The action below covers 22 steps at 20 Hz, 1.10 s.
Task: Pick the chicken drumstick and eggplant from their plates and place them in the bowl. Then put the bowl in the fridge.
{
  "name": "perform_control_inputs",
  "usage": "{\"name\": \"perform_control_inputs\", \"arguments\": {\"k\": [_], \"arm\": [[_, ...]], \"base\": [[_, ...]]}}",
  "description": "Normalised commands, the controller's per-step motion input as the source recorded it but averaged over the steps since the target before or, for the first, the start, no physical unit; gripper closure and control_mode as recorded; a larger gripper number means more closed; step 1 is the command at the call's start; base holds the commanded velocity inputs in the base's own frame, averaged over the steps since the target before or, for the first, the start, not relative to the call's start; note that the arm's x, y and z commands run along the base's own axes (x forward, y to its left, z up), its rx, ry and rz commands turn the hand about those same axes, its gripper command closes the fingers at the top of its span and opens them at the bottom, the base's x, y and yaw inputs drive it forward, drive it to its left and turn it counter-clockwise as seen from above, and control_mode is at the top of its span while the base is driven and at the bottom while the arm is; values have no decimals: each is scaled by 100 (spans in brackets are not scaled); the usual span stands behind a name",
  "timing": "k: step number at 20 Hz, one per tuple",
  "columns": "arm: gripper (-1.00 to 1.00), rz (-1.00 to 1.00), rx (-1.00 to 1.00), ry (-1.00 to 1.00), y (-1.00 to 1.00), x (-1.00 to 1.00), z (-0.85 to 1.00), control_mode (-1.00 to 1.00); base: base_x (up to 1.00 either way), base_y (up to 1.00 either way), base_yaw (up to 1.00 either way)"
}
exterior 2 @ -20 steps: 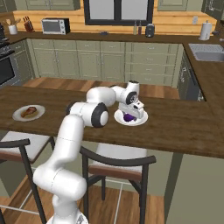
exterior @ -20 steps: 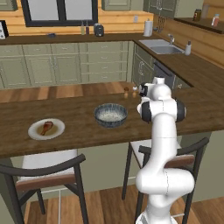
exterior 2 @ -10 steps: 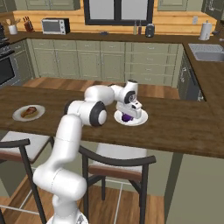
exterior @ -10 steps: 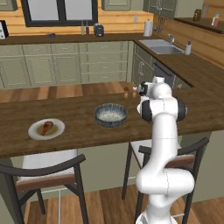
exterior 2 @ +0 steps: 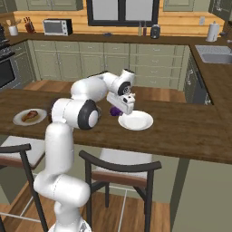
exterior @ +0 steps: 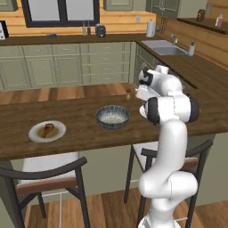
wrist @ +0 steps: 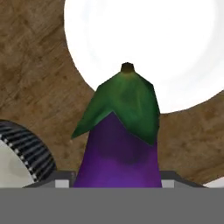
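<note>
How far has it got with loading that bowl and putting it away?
Nothing is in the bowl yet. In hand: the jaws are shut on the eggplant, lifted off its white plate, which now sits bare. Left: drop it in the bowl, fetch the chicken drumstick from the other plate, then carry the bowl to the fridge.

glossy white arm (exterior: 171, 147) of rounded tubular segments, with dark grey round caps at the joints; a bulbous white base at 6 o'clock; boxy white hand (exterior 2: 126, 100) with small dark details.
</note>
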Motion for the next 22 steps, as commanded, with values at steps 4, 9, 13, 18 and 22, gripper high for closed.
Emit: {"name": "perform_control_inputs", "arguments": {"k": [4, 9, 13, 18, 22], "arm": [[100, -8, 3, 0, 100, -38, 48, -100], [100, -6, 0, 0, 98, -4, 9, -100], [100, -1, 0, 2, 30, 30, -10, -100], [100, -1, 0, 4, 33, 59, -3, -100], [100, -1, 0, 2, 45, 8, -10, -100]], "base": [[0, 0, 0], [0, 0, 0], [0, 0, 0], [0, 0, 0], [0, 0, 0]]}}
